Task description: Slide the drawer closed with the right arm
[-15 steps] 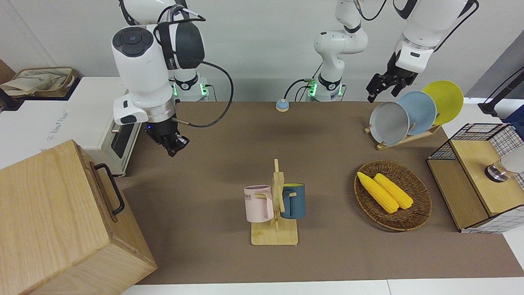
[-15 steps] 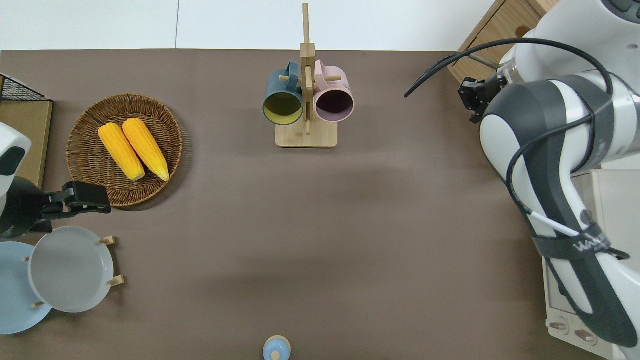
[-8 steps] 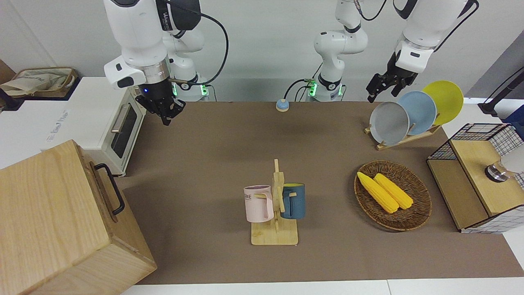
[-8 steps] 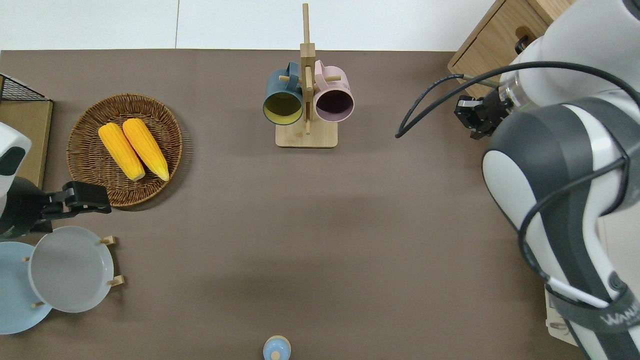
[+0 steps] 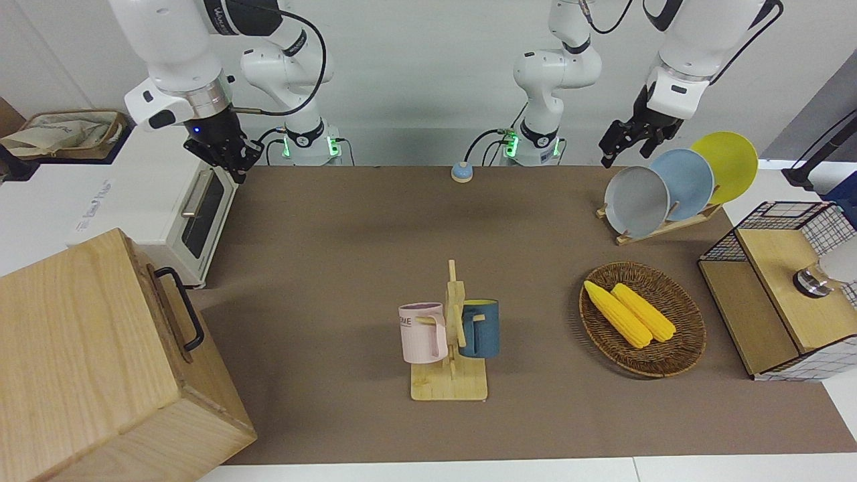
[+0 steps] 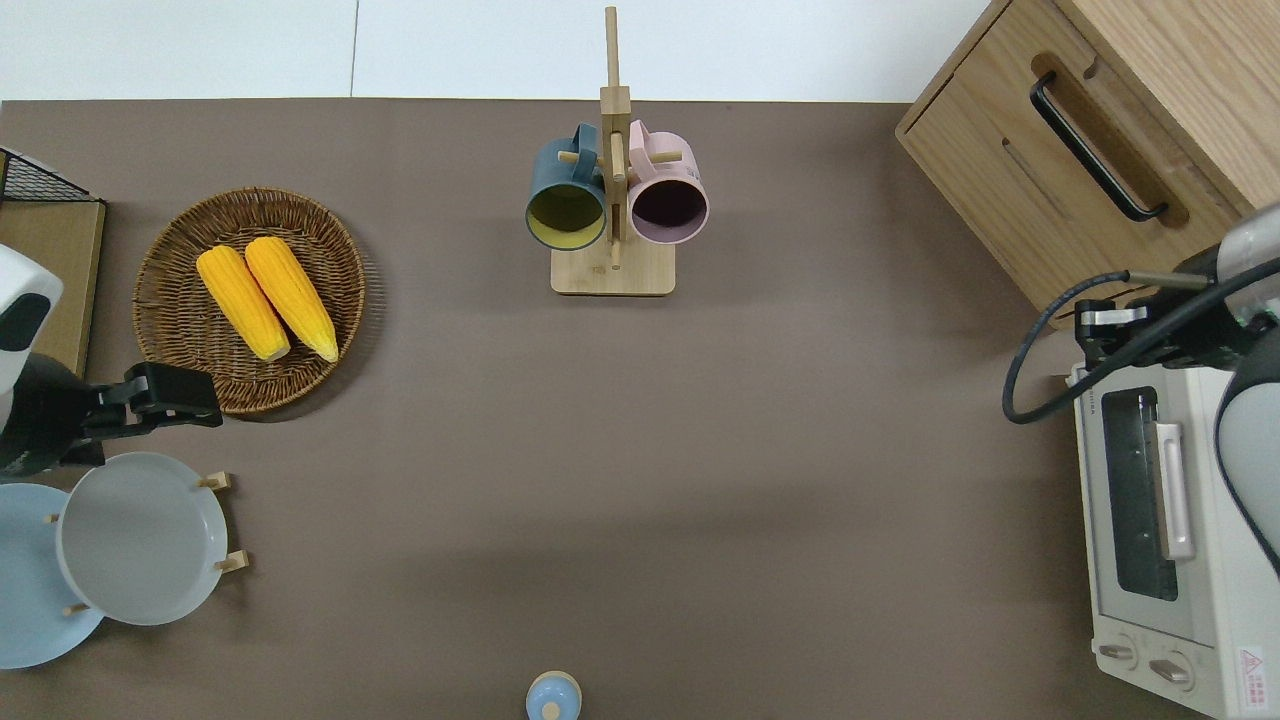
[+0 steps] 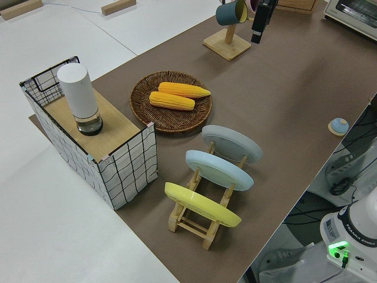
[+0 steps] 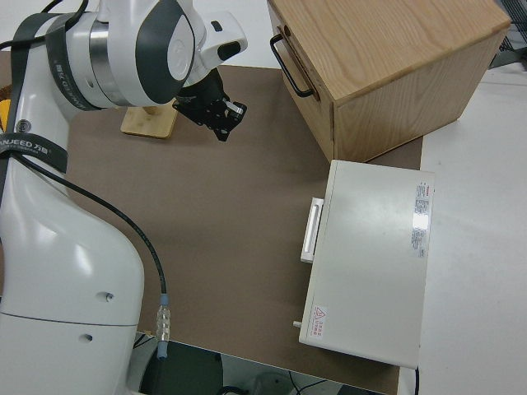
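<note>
The drawer [image 5: 175, 314] sits flush in the big pale wooden box [image 5: 80, 361] at the right arm's end of the table. Its black loop handle [image 6: 1095, 145] stands free, and it also shows in the right side view [image 8: 290, 64]. My right gripper [image 6: 1092, 328] is up in the air, apart from the drawer, over the gap between the box and the white toaster oven [image 6: 1165, 520]. It also shows in the front view [image 5: 236, 163] and the right side view [image 8: 226, 122], and it holds nothing. My left arm is parked, with its gripper [image 6: 200, 400] empty.
A mug stand [image 6: 612, 270] with a blue and a pink mug stands mid-table. Toward the left arm's end are a wicker basket [image 6: 190, 230] with two corn cobs, a plate rack [image 5: 659, 227] and a black wire basket [image 5: 776, 294]. A small blue knob [image 6: 553, 695] lies near the robots.
My right gripper has drawn away from the drawer front toward the robots and the toaster oven, and risen. The drawer stays flush in the box. The left arm has not moved.
</note>
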`<state>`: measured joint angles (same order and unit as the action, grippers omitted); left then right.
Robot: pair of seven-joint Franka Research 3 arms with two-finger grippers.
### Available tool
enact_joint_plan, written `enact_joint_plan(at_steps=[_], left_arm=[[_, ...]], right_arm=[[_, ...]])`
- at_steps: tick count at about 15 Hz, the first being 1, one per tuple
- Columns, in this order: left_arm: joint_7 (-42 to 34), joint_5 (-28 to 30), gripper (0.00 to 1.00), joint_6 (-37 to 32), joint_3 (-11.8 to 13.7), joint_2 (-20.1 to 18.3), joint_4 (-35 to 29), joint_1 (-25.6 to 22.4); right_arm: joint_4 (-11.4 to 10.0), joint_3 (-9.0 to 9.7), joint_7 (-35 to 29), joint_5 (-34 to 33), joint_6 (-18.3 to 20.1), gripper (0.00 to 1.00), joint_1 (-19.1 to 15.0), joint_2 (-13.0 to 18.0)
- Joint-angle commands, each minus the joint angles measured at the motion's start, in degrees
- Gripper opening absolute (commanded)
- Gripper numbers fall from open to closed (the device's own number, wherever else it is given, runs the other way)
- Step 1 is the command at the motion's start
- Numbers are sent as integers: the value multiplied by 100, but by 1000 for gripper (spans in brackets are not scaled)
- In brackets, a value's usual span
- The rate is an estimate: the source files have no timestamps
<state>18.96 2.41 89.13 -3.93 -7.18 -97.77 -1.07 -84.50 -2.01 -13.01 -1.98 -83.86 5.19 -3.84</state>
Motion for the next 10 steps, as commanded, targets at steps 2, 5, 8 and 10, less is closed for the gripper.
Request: enact_joint_plan(at_steps=[2,5,8,10], left_arm=[[-42,5,993,-89,24,-47,21,1],[-42,5,993,-89,24,-47,21,1],[-42,5,993,-89,24,-47,21,1],[-42,5,993,-89,24,-47,21,1]], right_arm=[[-734,-150,202,207,-438,0,79,384],[-752,-159,273,330,-535,208,61,367],[-629,-159,211,339,-456,932,34,332],[-402,-159,229,339,-307,981,8,262]])
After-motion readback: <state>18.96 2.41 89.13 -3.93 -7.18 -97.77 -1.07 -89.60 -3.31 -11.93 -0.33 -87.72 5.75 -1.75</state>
